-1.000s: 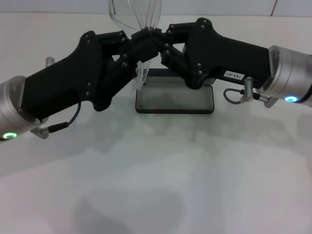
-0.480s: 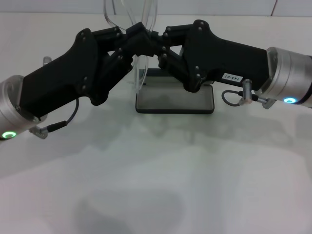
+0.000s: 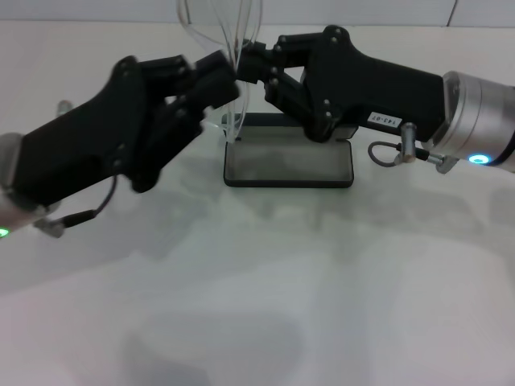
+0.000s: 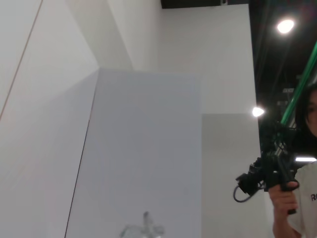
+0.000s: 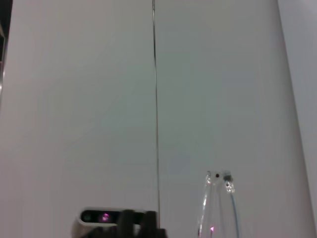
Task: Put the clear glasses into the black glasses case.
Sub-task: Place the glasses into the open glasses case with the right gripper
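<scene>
Both grippers (image 3: 238, 66) flank clear glasses (image 3: 233, 24) above black glasses case (image 3: 288, 163)

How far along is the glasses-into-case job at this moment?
Done: the black case lies open on the table, grey lining showing and nothing in it. In hand: the clear glasses are held up in the air above the case's back edge, at the right end effector, with the left end effector close beside. Left: lowering the glasses into the case.
</scene>
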Robot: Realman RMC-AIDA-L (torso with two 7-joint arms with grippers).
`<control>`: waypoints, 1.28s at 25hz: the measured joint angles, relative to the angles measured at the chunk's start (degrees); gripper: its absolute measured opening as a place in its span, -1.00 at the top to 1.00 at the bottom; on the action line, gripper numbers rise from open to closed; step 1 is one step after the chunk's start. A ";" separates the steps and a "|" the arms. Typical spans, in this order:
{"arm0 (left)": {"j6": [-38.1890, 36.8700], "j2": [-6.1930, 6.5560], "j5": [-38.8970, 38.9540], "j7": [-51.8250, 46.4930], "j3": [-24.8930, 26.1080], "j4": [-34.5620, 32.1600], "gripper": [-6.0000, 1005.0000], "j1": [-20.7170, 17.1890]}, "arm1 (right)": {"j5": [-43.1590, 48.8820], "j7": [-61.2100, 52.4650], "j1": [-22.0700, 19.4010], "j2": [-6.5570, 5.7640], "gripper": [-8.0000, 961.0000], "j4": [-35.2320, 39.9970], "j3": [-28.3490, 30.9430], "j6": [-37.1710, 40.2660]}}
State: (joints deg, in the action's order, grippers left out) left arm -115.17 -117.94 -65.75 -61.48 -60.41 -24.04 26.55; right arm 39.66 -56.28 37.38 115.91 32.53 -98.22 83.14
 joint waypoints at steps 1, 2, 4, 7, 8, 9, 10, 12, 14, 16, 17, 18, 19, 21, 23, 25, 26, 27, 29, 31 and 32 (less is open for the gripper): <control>-0.43 0.34 0.00 -0.01 0.03 -0.03 0.77 -0.31 | 0.29 -0.47 -0.26 -0.22 0.85 0.98 -0.06 -0.84; -0.77 0.88 0.06 -0.05 0.12 -0.05 0.77 -0.85 | 1.04 -1.25 -0.59 -0.48 0.85 2.19 -0.01 -1.85; -1.08 2.10 0.58 -0.13 0.36 -0.43 0.77 -2.37 | 4.69 -4.57 -1.68 -1.24 0.85 6.81 0.70 -4.75; -1.11 3.86 1.24 -0.72 1.45 -1.72 0.77 -4.77 | 16.69 -14.47 -4.48 -2.90 0.85 18.16 2.84 -11.31; -1.11 4.38 1.27 -1.18 2.41 -2.33 0.77 -5.59 | 23.56 -19.68 -5.61 -3.30 0.85 24.25 4.12 -13.61; -1.11 4.89 1.30 -1.69 3.65 -2.81 0.77 -6.49 | 28.94 -24.25 -6.52 -3.52 0.85 28.65 5.18 -15.01; -1.11 5.22 1.30 -2.14 4.90 -3.22 0.77 -7.16 | 35.76 -29.32 -7.40 -3.27 0.85 33.59 6.43 -15.89; -1.08 5.77 1.18 -3.01 8.06 -3.76 0.77 -8.61 | 50.49 -40.28 -8.71 -1.96 0.85 43.51 8.51 -16.19; -1.08 5.96 0.97 -3.30 10.33 -3.86 0.77 -9.40 | 63.32 -50.02 -9.38 -0.63 0.85 51.24 8.81 -15.81; -1.06 6.03 0.84 -3.24 11.47 -3.89 0.77 -9.83 | 74.59 -59.06 -9.02 -0.05 0.85 57.81 6.45 -15.27; -1.05 6.05 0.81 -3.17 11.80 -3.90 0.77 -10.00 | 79.07 -62.95 -8.48 -0.06 0.85 60.28 4.87 -14.97; -1.04 6.05 0.81 -3.10 11.88 -3.90 0.77 -10.04 | 83.01 -66.47 -7.74 -0.05 0.85 62.21 3.08 -14.60; -1.04 6.05 0.81 -3.10 11.88 -3.90 0.77 -10.04 | 87.02 -69.45 -6.75 -0.01 0.85 63.43 1.30 -14.30; -0.94 6.02 0.80 -2.76 12.00 -3.91 0.77 -9.98 | 93.04 -74.06 -4.91 0.17 0.85 64.61 -1.97 -14.03; -0.84 5.91 0.80 -2.59 12.03 -3.91 0.77 -9.83 | 99.23 -79.39 -2.26 0.22 0.85 64.52 -6.20 -13.94; -0.69 5.80 0.80 -2.50 12.09 -3.91 0.77 -9.52 | 104.23 -83.83 0.28 0.26 0.85 63.42 -9.75 -14.05; -0.67 5.79 0.80 -2.50 12.11 -3.91 0.77 -9.40 | 106.70 -85.85 1.41 0.27 0.85 62.64 -11.35 -14.26; -0.66 5.75 0.81 -2.50 12.13 -3.91 0.77 -9.25 | 109.77 -88.30 2.78 0.27 0.85 61.54 -13.28 -14.72; -0.66 5.70 0.86 -2.50 12.14 -3.91 0.77 -9.07 | 114.36 -92.43 4.63 0.28 0.85 59.87 -16.07 -15.33; -0.66 5.57 1.07 -2.50 12.15 -3.84 0.77 -8.84 | 117.93 -96.18 6.47 0.28 0.85 58.32 -18.31 -15.46; -0.66 5.53 1.13 -2.50 12.16 -3.75 0.77 -8.83 | 119.06 -97.22 7.11 0.27 0.85 57.77 -19.02 -15.47</control>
State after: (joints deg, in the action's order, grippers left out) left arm -115.83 -112.41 -64.62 -63.98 -48.26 -27.79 17.72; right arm 158.72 -153.50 44.49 116.19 90.30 -117.24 67.68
